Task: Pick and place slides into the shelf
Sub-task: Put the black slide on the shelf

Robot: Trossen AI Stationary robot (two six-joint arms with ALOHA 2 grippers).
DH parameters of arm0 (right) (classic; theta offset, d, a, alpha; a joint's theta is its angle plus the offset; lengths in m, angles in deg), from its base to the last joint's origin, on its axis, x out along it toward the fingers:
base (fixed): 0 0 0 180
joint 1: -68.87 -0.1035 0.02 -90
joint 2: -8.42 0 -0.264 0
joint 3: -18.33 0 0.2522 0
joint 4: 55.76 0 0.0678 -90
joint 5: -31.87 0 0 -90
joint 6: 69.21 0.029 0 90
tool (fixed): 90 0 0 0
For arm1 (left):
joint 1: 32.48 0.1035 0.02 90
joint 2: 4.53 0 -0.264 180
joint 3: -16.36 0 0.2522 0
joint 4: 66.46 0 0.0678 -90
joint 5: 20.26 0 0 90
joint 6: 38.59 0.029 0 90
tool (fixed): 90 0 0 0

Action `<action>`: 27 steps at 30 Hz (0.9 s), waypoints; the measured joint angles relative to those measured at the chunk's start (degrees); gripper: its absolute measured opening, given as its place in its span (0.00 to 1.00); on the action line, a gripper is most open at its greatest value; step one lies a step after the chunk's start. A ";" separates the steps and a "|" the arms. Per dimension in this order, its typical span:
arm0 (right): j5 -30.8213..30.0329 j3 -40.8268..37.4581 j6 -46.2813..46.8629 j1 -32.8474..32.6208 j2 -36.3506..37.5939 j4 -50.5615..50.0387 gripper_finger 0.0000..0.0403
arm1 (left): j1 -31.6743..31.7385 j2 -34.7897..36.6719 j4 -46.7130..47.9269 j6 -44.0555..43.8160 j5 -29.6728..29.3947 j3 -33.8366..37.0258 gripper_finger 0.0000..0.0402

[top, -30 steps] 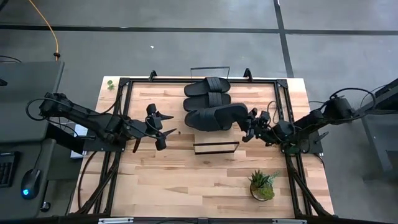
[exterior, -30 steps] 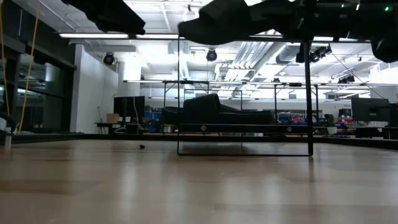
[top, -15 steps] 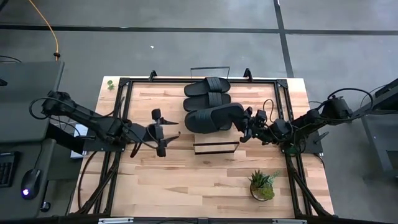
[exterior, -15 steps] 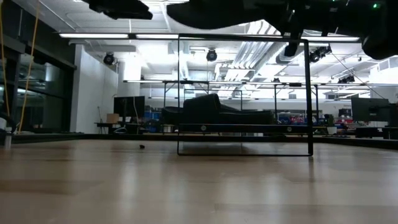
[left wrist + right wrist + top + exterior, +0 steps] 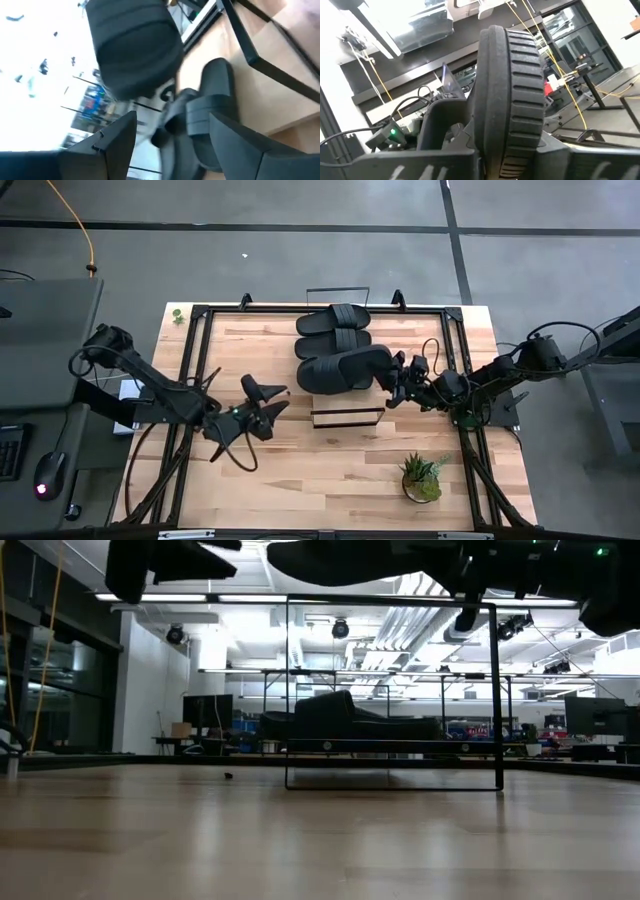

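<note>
My right gripper (image 5: 398, 378) is shut on a black slide (image 5: 345, 368) over the middle of the shelf board (image 5: 385, 340), which lies between two thin black wire frames (image 5: 347, 417). In the low view the held slide (image 5: 350, 558) hangs above the near wire frame (image 5: 390, 690). Two more black slides (image 5: 333, 330) lie flat side by side on the board's far part. Whether another lies under the held one, I cannot tell. My left gripper (image 5: 266, 407) is open and empty left of the near wire frame. Its wrist view looks at the slides (image 5: 215, 115). My right gripper pinches the slide's right-hand end (image 5: 505, 145) between its two fingers, one on each flat face of the sole. The fingers come level from the table's right, along the slide. The slide is lifted clear and reaches out toward the table's left, roughly level.
A small potted plant (image 5: 422, 478) stands near the table's near right corner. Black metal rails (image 5: 190, 360) run along the tabletop's left, right and far sides. Bare wood shows in the near middle of the table (image 5: 320, 470).
My right gripper has carried the slide up and a little toward the table's left, then held still. My left gripper, still open, has moved toward the near edge and a little right.
</note>
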 joint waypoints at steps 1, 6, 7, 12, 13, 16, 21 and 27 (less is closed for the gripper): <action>0.22 0.00 0.50 0.02 0.02 -0.28 0.08 | -0.33 -0.66 -1.78 2.79 -0.80 0.00 0.58; 1.51 -0.02 2.23 0.58 0.00 -1.45 0.08 | -0.11 -3.52 -9.36 13.36 -0.23 0.00 0.58; 1.58 -0.02 2.23 0.71 0.00 -1.46 0.08 | -0.07 -4.13 -10.52 15.26 -0.12 0.00 0.58; 1.77 -0.02 2.39 0.74 0.00 -1.44 0.08 | -0.11 -7.10 -15.55 24.20 -1.12 0.00 0.58; 1.85 -0.02 2.39 0.74 0.00 -1.57 0.08 | -0.11 -7.48 -16.28 25.19 -1.34 0.00 0.58; 2.01 -0.02 2.40 0.74 0.00 -2.10 0.08 | -0.07 -8.30 -18.00 27.30 -2.10 0.00 0.58; 2.26 -0.02 2.88 0.74 0.00 -2.28 0.08 | -0.07 -8.40 -18.30 29.29 -2.24 0.00 0.58; 3.04 -0.02 3.48 0.74 0.00 -2.30 0.08 | 1.40 -8.40 -18.28 29.00 -2.11 0.00 0.58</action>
